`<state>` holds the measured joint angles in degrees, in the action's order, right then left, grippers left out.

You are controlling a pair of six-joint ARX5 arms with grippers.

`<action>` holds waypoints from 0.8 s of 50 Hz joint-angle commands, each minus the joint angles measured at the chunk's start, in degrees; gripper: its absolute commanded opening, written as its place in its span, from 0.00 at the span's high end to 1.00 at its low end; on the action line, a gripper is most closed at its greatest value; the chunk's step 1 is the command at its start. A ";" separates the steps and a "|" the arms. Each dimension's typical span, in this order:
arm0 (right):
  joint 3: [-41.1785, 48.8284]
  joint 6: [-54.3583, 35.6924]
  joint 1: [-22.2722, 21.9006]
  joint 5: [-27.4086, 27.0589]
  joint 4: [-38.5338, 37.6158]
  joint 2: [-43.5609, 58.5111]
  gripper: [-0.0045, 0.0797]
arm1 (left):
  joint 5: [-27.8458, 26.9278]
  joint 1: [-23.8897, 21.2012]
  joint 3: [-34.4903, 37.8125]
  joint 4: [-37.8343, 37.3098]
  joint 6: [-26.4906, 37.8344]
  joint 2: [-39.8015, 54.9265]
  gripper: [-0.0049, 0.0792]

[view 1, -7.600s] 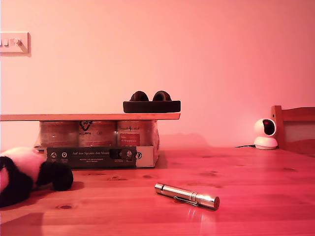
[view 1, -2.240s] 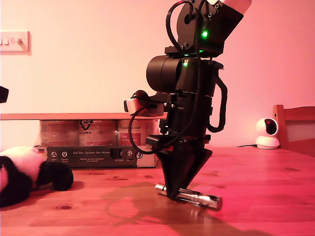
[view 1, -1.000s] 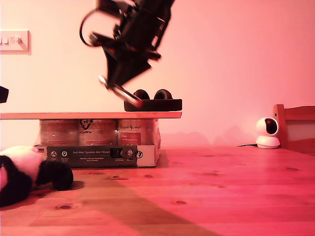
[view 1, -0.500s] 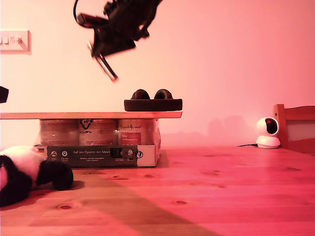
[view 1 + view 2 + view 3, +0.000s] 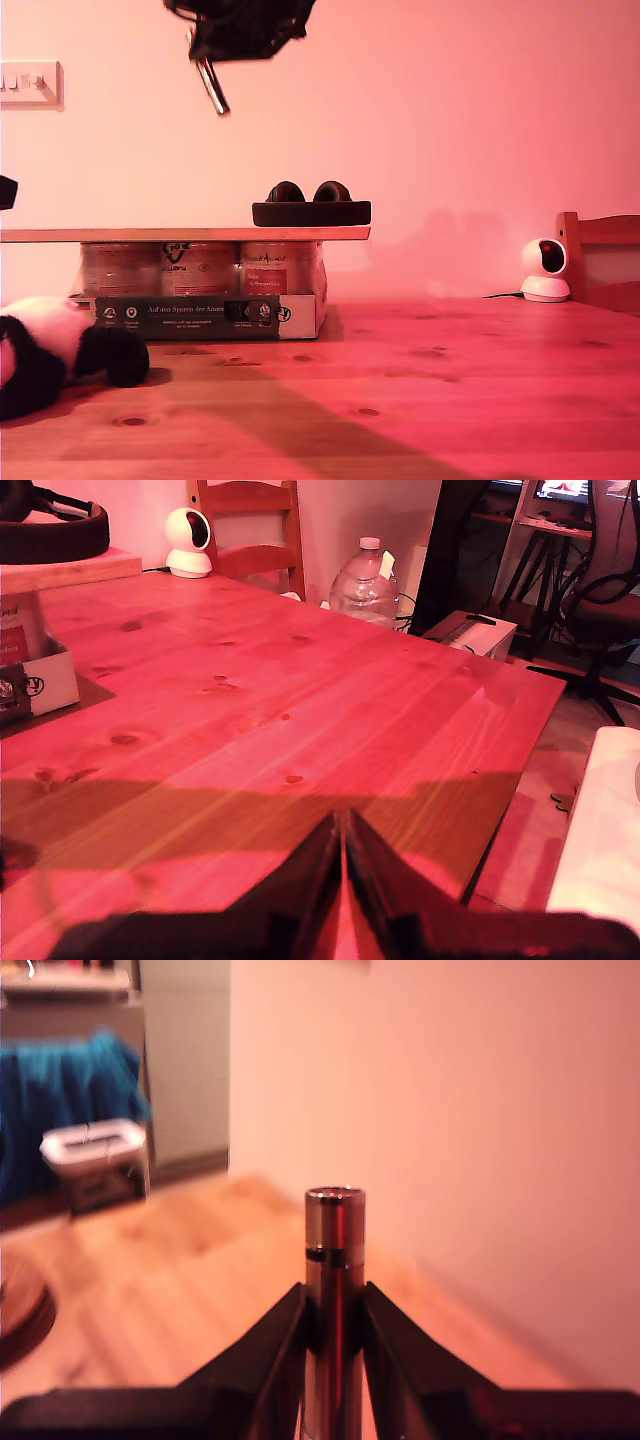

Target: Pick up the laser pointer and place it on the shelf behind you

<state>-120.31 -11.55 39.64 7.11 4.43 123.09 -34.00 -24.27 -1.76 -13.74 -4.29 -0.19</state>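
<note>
Exterior view. My second gripper (image 5: 212, 62) is at the top edge, high above the shelf (image 5: 150, 236), with the laser pointer (image 5: 213, 88) clamped in its jaws and hanging down at a slant, well clear of the plank. The shelf lies level on a row of tins (image 5: 200, 270) standing in an open carton (image 5: 210, 316). A pair of headphones (image 5: 310, 208) rests on the shelf's end toward the exterior view's right; the plank surface below the pointer is bare. Beside the carton, toward the exterior view's left, a black-and-white plush toy (image 5: 55, 355) lies on the tabletop (image 5: 420, 390). Well off from the shelf toward the exterior view's right stand a small white camera (image 5: 542, 271) and a wooden chair back (image 5: 598, 262). A wall switch (image 5: 30, 85) is fixed above the shelf's far end.

First wrist view. My first gripper (image 5: 343, 860) has its jaws pressed together with nothing between them, poised over bare tabletop (image 5: 300, 710). The shelf's end (image 5: 60, 570) with the headphones (image 5: 45, 525) shows at one corner, the carton (image 5: 35, 680) beneath it. Beyond the shelf stand the white camera (image 5: 188, 542) and the chair (image 5: 250, 530); a water bottle (image 5: 365, 580) sits past the table edge.

Second wrist view. The jaws of my second gripper (image 5: 335, 1310) grip the laser pointer (image 5: 334, 1260) on both sides; its end protrudes ahead. The background is blurred: wall, wooden surface.
</note>
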 commanded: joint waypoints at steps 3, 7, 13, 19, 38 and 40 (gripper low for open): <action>-2.12 1.11 0.37 0.48 -0.46 5.35 0.96 | -0.11 -0.55 1.20 -1.36 0.22 -0.52 0.95; -4.20 1.33 0.37 0.48 -1.18 7.61 0.96 | -0.09 -0.83 1.20 -1.36 0.20 -0.52 0.95; -6.49 2.21 0.31 0.66 -1.75 10.14 0.96 | -0.09 -0.90 1.20 -1.40 0.22 -0.52 0.95; -6.62 2.86 -0.09 0.94 -2.25 11.54 0.96 | -0.07 -0.90 1.20 -1.38 0.22 -0.52 0.95; -6.62 4.28 -1.81 1.33 2.23 13.18 0.96 | -0.04 -0.92 1.20 -1.29 0.22 -0.52 0.95; -6.62 4.28 -2.01 1.33 2.97 13.18 0.96 | -0.04 -0.92 1.20 -1.29 0.22 -0.52 0.95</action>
<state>-125.89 -7.53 38.11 8.40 7.16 135.39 -34.00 -25.04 -1.83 -13.91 -4.29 -0.19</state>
